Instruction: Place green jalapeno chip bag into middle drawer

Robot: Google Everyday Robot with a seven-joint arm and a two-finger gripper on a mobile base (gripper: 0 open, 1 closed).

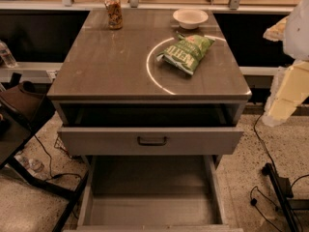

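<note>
On the right half of the bench (111, 66) top, just in front of a white bowl (190, 18), the green jalapeno chip bag (187, 52) lies flat, its long axis slanting from front-left to back-right and its white lettering upside down to the camera. Below, the middle drawer (149, 209) stands pulled out. Off the bench's right edge hangs the gripper (285, 88), well apart from the bag; it is open.
</note>
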